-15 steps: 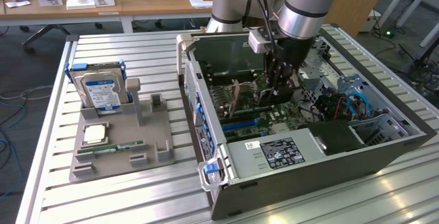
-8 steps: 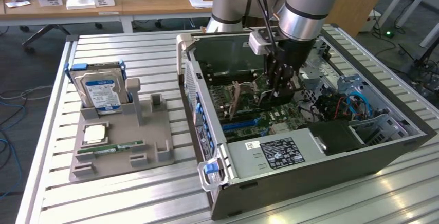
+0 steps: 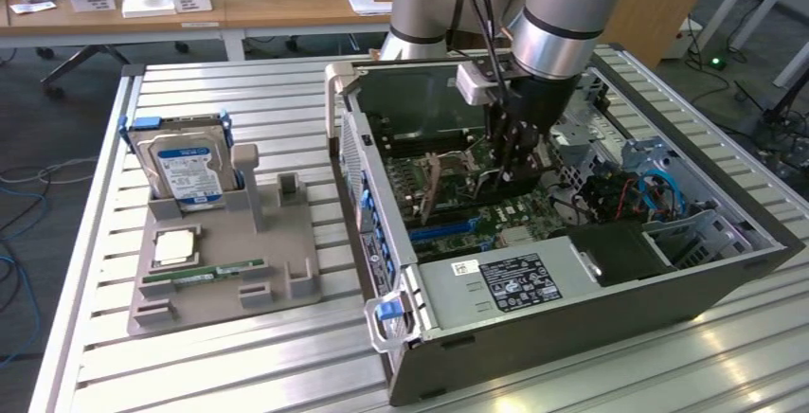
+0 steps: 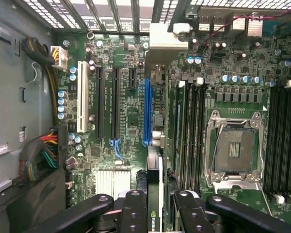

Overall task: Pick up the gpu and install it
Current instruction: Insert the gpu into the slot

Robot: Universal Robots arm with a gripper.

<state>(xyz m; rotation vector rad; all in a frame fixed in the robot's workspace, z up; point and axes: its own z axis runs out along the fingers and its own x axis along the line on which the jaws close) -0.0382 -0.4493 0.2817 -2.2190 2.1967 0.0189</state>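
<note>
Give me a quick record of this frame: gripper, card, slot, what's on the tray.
gripper: gripper down inside the open computer case, shut on the gpu
gpu: gpu held on edge above the motherboard, apparently not seated yet
nearest slot: long blue slot, empty, roughly in line with the card
tray: tray beside the case, on the exterior view's left
on tray: hard drive upright; memory stick and processor lying flat

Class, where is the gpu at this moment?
In the wrist view, the gpu sits edge-on in the gripper, inside the case, over the motherboard, in line with the blue slot.
</note>
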